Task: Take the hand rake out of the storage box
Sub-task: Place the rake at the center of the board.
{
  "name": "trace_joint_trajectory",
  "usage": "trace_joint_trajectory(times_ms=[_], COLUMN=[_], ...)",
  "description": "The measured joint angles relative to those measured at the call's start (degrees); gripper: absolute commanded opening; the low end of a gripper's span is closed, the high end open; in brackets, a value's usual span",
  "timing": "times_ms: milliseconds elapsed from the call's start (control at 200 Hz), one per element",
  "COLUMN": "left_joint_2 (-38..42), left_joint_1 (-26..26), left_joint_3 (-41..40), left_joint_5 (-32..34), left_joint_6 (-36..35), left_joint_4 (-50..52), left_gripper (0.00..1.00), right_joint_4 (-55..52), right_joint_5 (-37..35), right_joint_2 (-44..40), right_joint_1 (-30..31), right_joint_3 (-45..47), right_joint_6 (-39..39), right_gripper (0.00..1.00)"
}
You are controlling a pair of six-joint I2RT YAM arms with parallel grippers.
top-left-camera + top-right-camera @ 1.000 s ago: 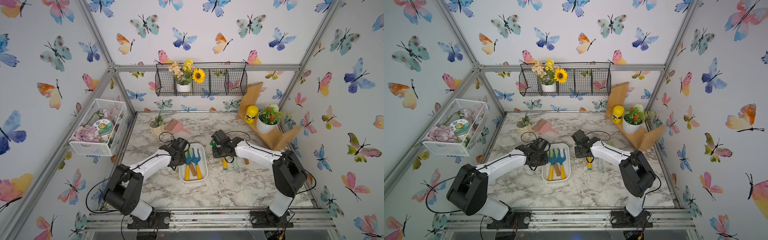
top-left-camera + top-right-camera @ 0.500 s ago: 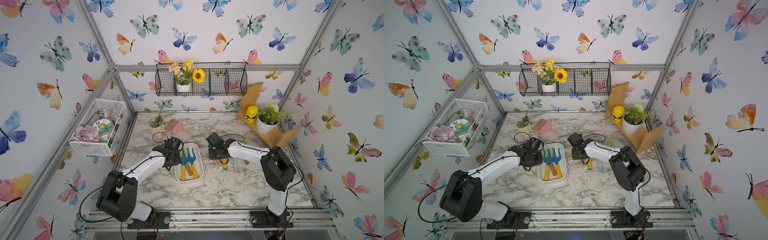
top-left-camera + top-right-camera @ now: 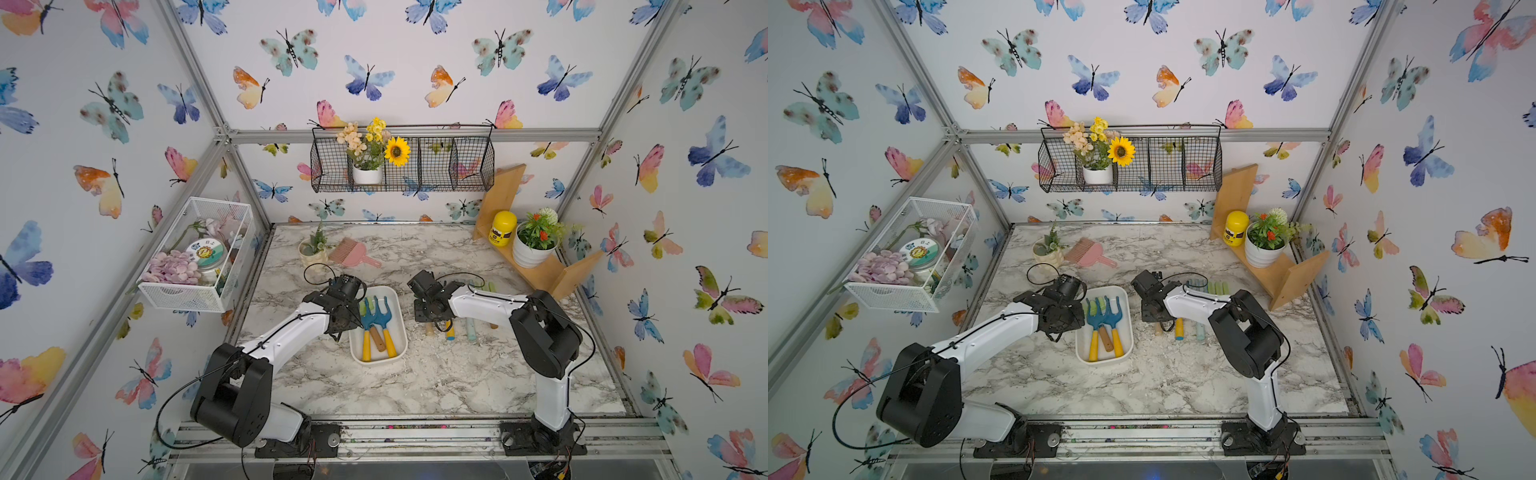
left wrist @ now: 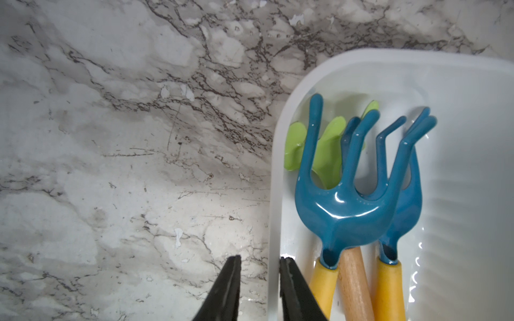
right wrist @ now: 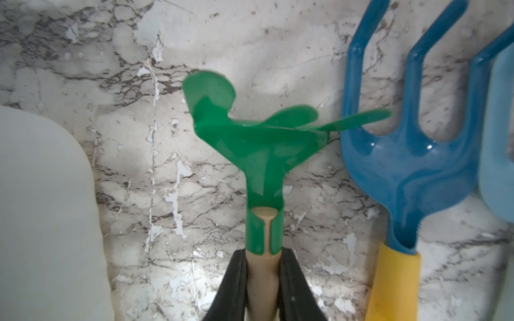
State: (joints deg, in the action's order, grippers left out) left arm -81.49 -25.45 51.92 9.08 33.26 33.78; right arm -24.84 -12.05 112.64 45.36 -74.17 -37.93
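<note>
Left of centre, the left gripper has just begun to let go; a moment ago it sat tight at the wall of the storage box that faces the left of the frame, and now its jaws stand slightly parted astride that rim, one finger outside over the marble table, one inside, grasping nothing. The box has slid a touch toward the left of the frame over the last second and sits mid-table, with two blue-headed tools and a lime-green tool lying in it. Right of centre, the right gripper is clenched on the wooden handle of the green-headed hand rake, which is outside the box, low over the table just beside a blue fork; whether it rests on the marble I cannot tell; that arm's elbow has folded in closer. To my eye the box was being steadied while the rake came out; the loosening hold suggests removal is done, and only setting the rake down and releasing it remains.
</note>
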Motion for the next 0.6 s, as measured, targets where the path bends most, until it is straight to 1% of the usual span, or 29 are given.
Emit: trace_joint_trajectory(times_ms=[340,481,596], left_joint_2=[0.0,0.0,0.0], left_joint_1=[0.0,0.0,0.0], left_joint_3=[0.0,0.0,0.0], left_joint_5=[0.0,0.0,0.0], left_joint_6=[0.0,0.0,0.1], left_joint_4=[0.0,0.0,0.0], left_gripper=[0.3,0.3,0.3], right_joint_4=[1.7,2.6,3.6], right_joint_5=[0.1,0.2,0.2], right_joint_2=[0.4,0.4,0.4], right_joint_1=[0.0,0.1,0.1], right_joint_3=[1.6,1.8,2.2], right_joint_6=[-1.3,-2.0,-3.0], right_gripper=[0.3,0.3,0.29])
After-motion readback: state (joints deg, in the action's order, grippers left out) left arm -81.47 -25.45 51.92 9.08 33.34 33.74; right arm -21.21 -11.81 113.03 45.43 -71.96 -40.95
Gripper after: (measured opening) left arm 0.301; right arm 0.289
